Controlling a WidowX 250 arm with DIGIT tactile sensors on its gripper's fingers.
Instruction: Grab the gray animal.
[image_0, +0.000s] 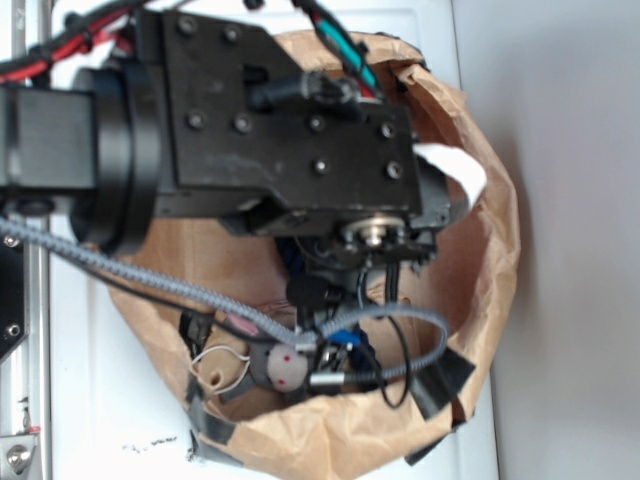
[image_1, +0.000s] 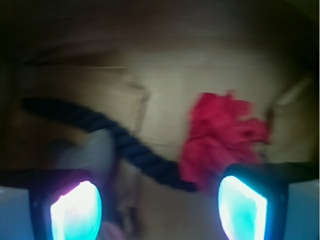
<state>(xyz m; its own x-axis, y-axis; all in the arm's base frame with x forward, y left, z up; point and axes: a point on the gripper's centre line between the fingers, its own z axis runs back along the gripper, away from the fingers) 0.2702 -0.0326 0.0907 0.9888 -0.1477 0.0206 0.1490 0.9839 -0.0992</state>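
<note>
Two glowing cyan pads (image_1: 76, 212) fill the bottom corners of the wrist view, one at seven o'clock and the other at five o'clock, set wide apart with nothing between them, so the gripper (image_1: 159, 210) stands wide and holds nothing. Just above the left pad, at about eight o'clock, a soft gray shape (image_1: 92, 152) shows, blurred; it looks like part of the gray animal, and a faint pink patch sits below it near the frame's bottom edge. A navy rope (image_1: 120, 140) runs from nine o'clock down across the brown paper floor toward the centre bottom, passing just beside the gray shape. A red paper ball (image_1: 222, 137) lies at about three o'clock, touching the rope's lower end and sitting just above the right pad. From the exterior view the black arm (image_0: 250, 120) covers the upper left and reaches down into a brown paper bag (image_0: 490, 250) with rolled edges and dark tape patches along its rim. The gripper's fingers are hidden there among cables and cannot be made out clearly. A gray braided cable (image_0: 130, 270) sweeps from nine o'clock toward the centre. At about six o'clock inside the bag the animal's cream muzzle with red dots (image_0: 287, 368) faces up, with a thin white string loop (image_0: 215, 362) just beside it at its nine o'clock side.
</note>
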